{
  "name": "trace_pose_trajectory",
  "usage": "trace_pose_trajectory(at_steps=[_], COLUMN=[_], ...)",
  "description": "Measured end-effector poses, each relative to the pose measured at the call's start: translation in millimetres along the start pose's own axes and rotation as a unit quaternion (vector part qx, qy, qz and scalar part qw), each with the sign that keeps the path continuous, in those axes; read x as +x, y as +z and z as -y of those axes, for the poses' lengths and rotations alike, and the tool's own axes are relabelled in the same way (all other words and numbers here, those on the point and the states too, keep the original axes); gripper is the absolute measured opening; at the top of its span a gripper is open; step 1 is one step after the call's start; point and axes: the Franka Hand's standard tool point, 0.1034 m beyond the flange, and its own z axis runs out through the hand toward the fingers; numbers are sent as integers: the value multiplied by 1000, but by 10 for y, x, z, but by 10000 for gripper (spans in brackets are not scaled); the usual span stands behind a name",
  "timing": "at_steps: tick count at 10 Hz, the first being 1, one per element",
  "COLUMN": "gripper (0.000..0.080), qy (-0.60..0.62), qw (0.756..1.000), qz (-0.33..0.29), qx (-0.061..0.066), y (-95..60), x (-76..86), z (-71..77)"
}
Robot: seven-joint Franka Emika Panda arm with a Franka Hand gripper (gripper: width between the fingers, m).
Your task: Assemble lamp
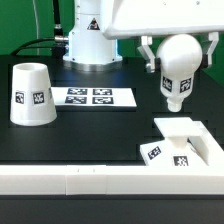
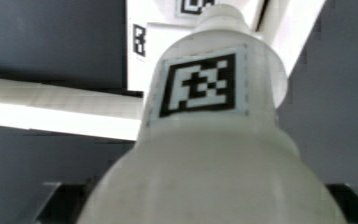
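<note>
Black bench [image 1: 110, 125]. Marker board [image 1: 93, 96] lies flat at 9 o'clock from the bulb [image 1: 178, 84], with the shade [image 1: 30, 95] beyond it, wide end down. Long white rail [image 1: 90, 182] runs across the near edge. Base [image 1: 182, 146] sits at 6 o'clock below the bulb, not touching it. Bulb is aloft, neck down and tagged, clamped in the tool [image 1: 179, 63]. In the wrist view the bulb [image 2: 202, 150] fills the frame and the fingers are hard to make out.
</note>
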Motion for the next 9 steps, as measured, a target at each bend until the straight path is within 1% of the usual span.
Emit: trace_pose_trajectory(at_steps=[2,4,5,6,7,8,9], gripper=[573,573,573,573,573,573,573], qy=[3,-5,-48,-61,-66,-65,-63], qw=[1000,1000,999,997,994,991,990], qz=[1,-14,-14,-40,-89,-118,-124], qx=[1,-2,-10,-14,-14,-16,-16], y=[18,15,-19,-67,-95,-60,-32], x=[-13,12,58,157,207,148,118], z=[-3,-4,42,75,100,67,54])
